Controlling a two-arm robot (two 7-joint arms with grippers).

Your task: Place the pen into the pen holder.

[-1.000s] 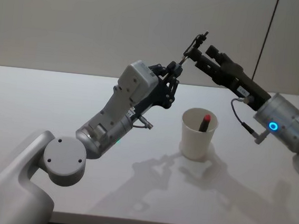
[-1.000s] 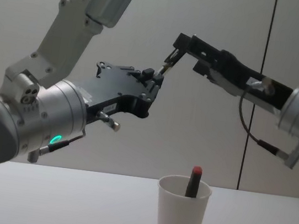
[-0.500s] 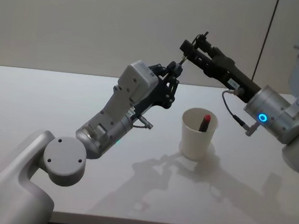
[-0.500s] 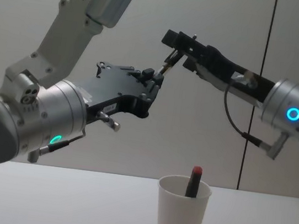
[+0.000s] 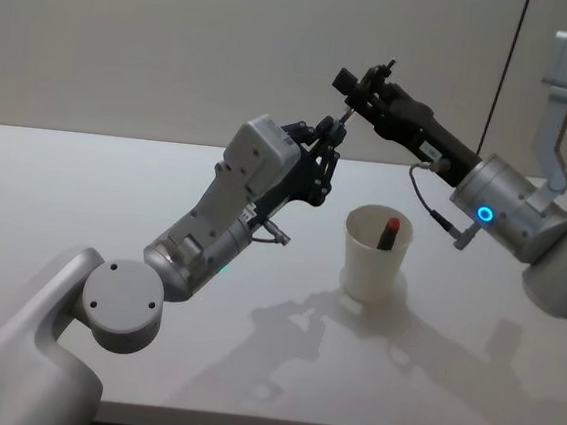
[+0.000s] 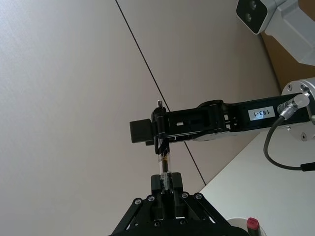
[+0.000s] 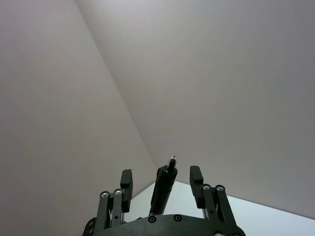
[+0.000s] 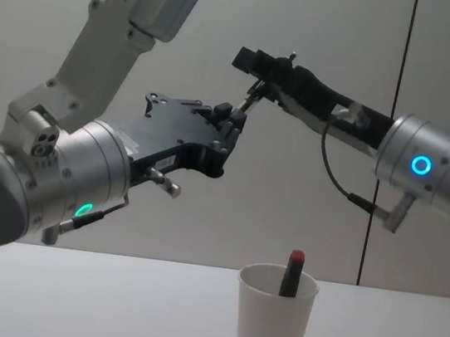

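White table (image 5: 82, 213), grey wall: pen (image 6: 164, 162) held in the air between two grippers.
Left gripper (image 8: 237, 113) pinches the pen's lower end; right gripper (image 5: 361, 83), fingers spread, straddles its top, above and left of the cup (image 5: 375, 254), which holds a red-capped pen (image 5: 389, 232).

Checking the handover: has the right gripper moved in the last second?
Yes. In the chest view the right gripper has shifted leftward, away from the dark wall seam, its fingers spread open on either side of the pen that the left gripper holds above the cup.
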